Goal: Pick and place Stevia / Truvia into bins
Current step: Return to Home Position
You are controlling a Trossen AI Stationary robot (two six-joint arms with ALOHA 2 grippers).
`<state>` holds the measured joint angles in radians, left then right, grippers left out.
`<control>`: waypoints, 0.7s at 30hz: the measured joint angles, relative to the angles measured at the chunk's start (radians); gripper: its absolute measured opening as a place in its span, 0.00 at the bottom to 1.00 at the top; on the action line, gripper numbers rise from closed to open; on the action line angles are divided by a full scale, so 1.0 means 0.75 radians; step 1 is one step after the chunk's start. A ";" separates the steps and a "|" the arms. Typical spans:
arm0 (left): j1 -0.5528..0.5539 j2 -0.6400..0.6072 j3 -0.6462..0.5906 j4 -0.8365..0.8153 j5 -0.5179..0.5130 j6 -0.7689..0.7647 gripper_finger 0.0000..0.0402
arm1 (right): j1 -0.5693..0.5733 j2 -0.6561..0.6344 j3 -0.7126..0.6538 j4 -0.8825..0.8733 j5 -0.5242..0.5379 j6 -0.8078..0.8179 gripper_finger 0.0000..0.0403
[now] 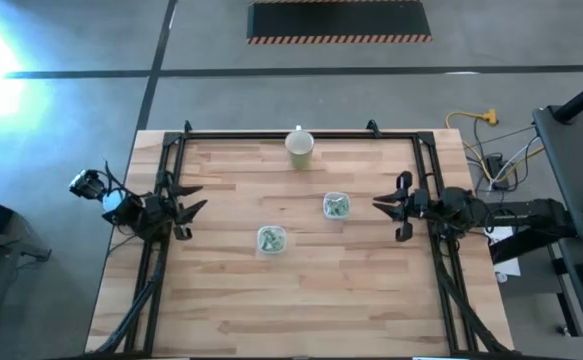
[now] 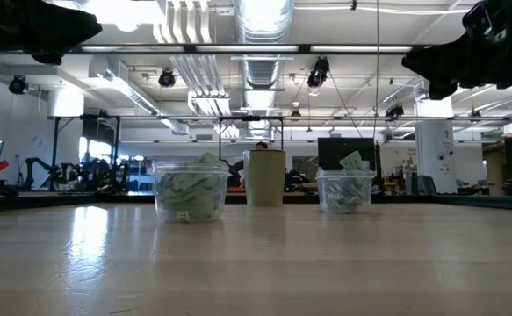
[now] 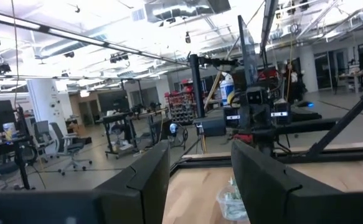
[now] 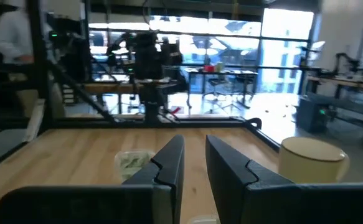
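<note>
Two clear square bins stand on the wooden table, each holding pale green and white packets: one near the middle, one farther right. No loose packets show on the table. My left gripper is open and empty, raised at the table's left side. My right gripper is open and empty, raised at the table's right side. The near-middle bin shows in the right wrist view, the other in the left wrist view.
A cream round cup stands near the table's far edge, also in the right wrist view. A black frame runs along the far and side edges. A person stands beyond the table.
</note>
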<state>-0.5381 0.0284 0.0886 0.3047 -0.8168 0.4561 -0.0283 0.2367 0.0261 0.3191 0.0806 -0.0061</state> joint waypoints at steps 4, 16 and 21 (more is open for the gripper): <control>0.001 0.000 -0.025 -0.014 0.001 -0.005 0.39 | -0.046 0.002 -0.008 -0.001 -0.106 -0.011 0.14; 0.000 0.000 -0.067 -0.004 0.031 -0.041 0.39 | -0.052 -0.002 -0.023 -0.005 -0.108 -0.031 0.14; 0.003 0.000 -0.068 0.011 0.344 -0.040 0.39 | -0.056 -0.002 -0.023 0.043 -0.108 -0.050 0.14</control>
<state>-0.5358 0.0284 0.0375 0.3126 -0.5587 0.4257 -0.0704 0.2356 0.0090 0.3517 -0.0006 -0.0437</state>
